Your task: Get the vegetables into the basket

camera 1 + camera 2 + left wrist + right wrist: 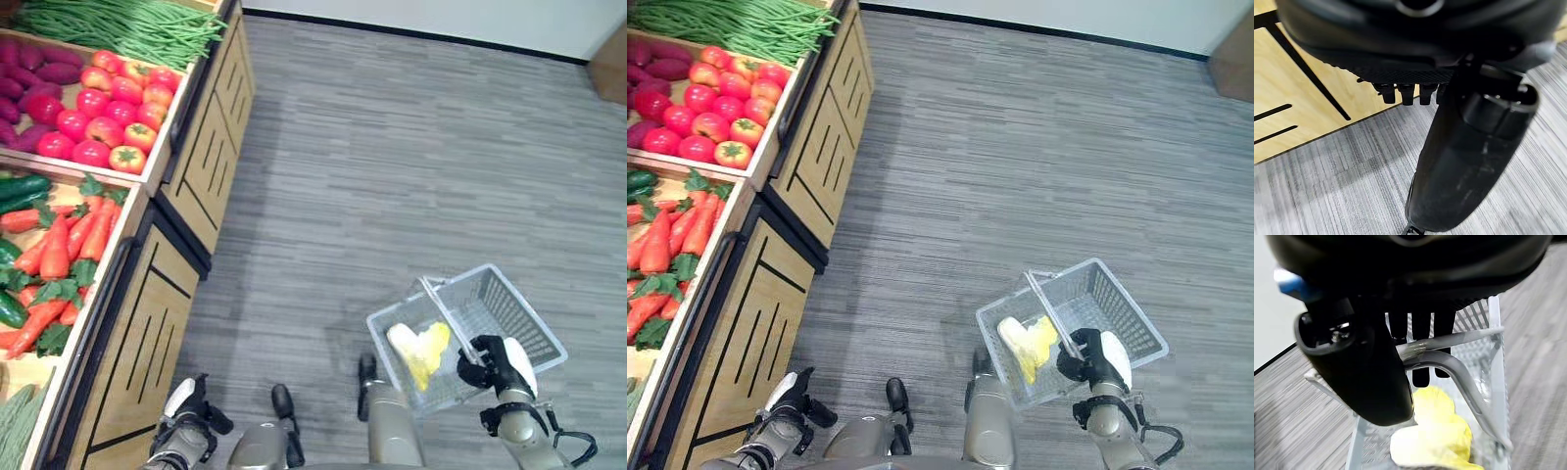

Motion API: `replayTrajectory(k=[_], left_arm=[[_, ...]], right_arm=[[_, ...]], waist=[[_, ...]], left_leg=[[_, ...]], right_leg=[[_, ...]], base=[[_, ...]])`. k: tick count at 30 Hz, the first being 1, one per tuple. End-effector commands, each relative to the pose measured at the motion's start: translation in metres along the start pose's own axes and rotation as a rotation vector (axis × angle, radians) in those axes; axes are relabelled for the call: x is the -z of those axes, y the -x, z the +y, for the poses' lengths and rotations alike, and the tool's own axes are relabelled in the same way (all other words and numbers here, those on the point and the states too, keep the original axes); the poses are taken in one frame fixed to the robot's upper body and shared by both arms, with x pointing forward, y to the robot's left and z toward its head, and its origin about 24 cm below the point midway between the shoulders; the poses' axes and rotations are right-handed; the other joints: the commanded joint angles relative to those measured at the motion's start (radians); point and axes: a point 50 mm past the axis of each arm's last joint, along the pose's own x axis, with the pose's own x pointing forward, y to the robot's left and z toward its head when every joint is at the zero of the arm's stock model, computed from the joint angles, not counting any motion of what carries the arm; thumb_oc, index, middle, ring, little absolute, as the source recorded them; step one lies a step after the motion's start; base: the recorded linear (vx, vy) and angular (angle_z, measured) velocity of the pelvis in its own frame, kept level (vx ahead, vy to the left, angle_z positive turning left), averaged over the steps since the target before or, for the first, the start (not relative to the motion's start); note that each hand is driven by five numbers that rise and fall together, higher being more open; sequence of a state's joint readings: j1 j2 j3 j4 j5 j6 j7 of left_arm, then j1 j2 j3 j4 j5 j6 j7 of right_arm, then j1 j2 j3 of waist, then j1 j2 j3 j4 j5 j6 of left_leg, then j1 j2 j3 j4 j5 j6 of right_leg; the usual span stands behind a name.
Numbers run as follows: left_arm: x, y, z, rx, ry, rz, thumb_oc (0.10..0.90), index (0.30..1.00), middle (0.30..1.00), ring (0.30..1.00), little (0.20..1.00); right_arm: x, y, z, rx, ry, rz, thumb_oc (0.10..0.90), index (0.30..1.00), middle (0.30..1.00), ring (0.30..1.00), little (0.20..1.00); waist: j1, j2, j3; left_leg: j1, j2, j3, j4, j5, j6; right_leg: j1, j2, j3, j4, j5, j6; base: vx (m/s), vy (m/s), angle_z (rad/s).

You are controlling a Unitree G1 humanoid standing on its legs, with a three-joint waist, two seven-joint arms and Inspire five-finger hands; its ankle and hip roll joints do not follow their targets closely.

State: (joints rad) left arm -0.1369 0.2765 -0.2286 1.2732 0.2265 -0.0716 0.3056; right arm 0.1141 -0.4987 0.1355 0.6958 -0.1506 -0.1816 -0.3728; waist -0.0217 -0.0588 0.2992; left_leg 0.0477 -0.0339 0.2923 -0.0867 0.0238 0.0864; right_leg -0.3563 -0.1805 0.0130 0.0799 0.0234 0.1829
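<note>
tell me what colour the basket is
Light grey basket; clearest in the left eye view.

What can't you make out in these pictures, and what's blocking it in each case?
- The yellow-white vegetable in the basket: its kind, too small in the eye views, partly behind the right hand in the right wrist view.
- The carrots and tomatoes: the crates' far sides, cut off by the view's left edge.
- The left hand: its fingertips, cut short in the left wrist view by the palm.
</note>
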Motion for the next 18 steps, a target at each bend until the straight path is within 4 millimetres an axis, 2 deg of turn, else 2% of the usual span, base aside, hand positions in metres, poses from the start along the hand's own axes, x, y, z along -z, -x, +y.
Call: replayTrajectory(k=[1,5,6,8,9,11,12,14,16,18], left_arm=[[-0.002,-0.001,0.005,-0.033,0.026,-0.021,0.9,1.0,1.0,1.0,1.0],[0.005,0.002,-0.002,-0.009,0.022,0.009,0.9,1.0,1.0,1.0,1.0],[0.011,0.004,-0.006,0.004,0.015,0.026,0.9,1.0,1.0,1.0,1.0],[0.017,0.006,-0.009,0.01,0.02,0.053,0.9,1.0,1.0,1.0,1.0],[0.02,0.009,-0.016,0.027,0.033,0.065,0.9,1.0,1.0,1.0,1.0],[0.022,0.012,-0.023,0.048,0.029,0.072,0.9,1.0,1.0,1.0,1.0],[0.022,0.014,-0.03,0.073,0.016,0.069,0.9,1.0,1.0,1.0,1.0],[0.02,0.015,-0.032,0.08,0.014,0.063,0.9,1.0,1.0,1.0,1.0],[0.015,0.015,-0.035,0.085,0.024,0.054,0.9,1.0,1.0,1.0,1.0],[0.012,0.014,-0.035,0.087,0.025,0.047,0.9,1.0,1.0,1.0,1.0]], right_arm=[[-0.046,-0.025,-0.059,0.226,-0.049,-0.227,0.4,0.3,0.3,0.3,0.3],[-0.041,-0.023,-0.061,0.225,-0.049,-0.215,0.4,0.3,0.3,0.3,0.3],[-0.038,-0.02,-0.062,0.217,-0.039,-0.211,0.4,0.3,0.3,0.3,0.3],[-0.04,-0.022,-0.067,0.215,-0.021,-0.224,0.4,0.3,0.3,0.3,0.3],[-0.038,-0.021,-0.073,0.215,-0.005,-0.224,0.4,0.3,0.3,0.3,0.3],[-0.037,-0.019,-0.081,0.225,0.017,-0.236,0.4,0.3,0.3,0.3,0.3],[-0.035,-0.017,-0.091,0.23,0.063,-0.244,0.4,0.3,0.3,0.3,0.3],[-0.035,-0.017,-0.093,0.236,0.07,-0.246,0.4,0.3,0.3,0.3,0.3],[-0.033,-0.016,-0.098,0.246,0.083,-0.241,0.4,0.3,0.3,0.3,0.3],[-0.031,-0.016,-0.098,0.251,0.082,-0.233,0.4,0.3,0.3,0.3,0.3]], waist=[[-0.023,0.011,0.03],[-0.044,0.011,0.018],[-0.048,0.014,0.006],[-0.046,0.025,-0.008],[-0.041,0.04,-0.02],[-0.038,0.053,-0.027],[-0.036,0.063,-0.036],[-0.037,0.067,-0.036],[-0.034,0.071,-0.034],[-0.034,0.067,-0.03]], left_leg=[[0.127,0.04,-0.005,0.102,-0.165,-0.119],[0.166,0.029,-0.054,0.123,-0.203,-0.123],[0.185,0.028,-0.071,0.133,-0.218,-0.129],[0.199,0.047,-0.075,0.142,-0.215,-0.142],[0.2,0.076,-0.094,0.158,-0.179,-0.164],[0.198,0.1,-0.109,0.171,-0.139,-0.187],[0.19,0.119,-0.126,0.185,-0.089,-0.21],[0.179,0.128,-0.137,0.198,-0.069,-0.219],[0.146,0.144,-0.155,0.248,-0.019,-0.235],[0.119,0.149,-0.161,0.289,-0.002,-0.241]], right_leg=[[0.052,0.032,0.069,0.032,0.073,0.038],[0.054,0.043,0.082,0.026,0.086,0.036],[0.073,0.044,0.081,0.031,0.094,0.026],[0.083,0.057,0.067,0.045,0.093,0.013],[0.097,0.077,0.047,0.07,0.067,-0.011],[0.109,0.088,0.022,0.09,0.042,-0.031],[0.126,0.102,0.003,0.091,0.016,-0.05],[0.131,0.109,-0.009,0.095,0.002,-0.061],[0.148,0.117,-0.021,0.095,-0.024,-0.08],[0.162,0.115,-0.032,0.091,-0.034,-0.091]], base=[[0.27,-0.117,0.6],[0.23,-0.144,0.87],[0.2,-0.212,0.92],[0.27,-0.327,0.57],[0.25,-0.37,0.41],[0.22,-0.365,0.31],[0.18,-0.338,0.37],[0.1,-0.218,0.36],[0.08,-0.197,0.21],[0.05,-0.172,0.32]])
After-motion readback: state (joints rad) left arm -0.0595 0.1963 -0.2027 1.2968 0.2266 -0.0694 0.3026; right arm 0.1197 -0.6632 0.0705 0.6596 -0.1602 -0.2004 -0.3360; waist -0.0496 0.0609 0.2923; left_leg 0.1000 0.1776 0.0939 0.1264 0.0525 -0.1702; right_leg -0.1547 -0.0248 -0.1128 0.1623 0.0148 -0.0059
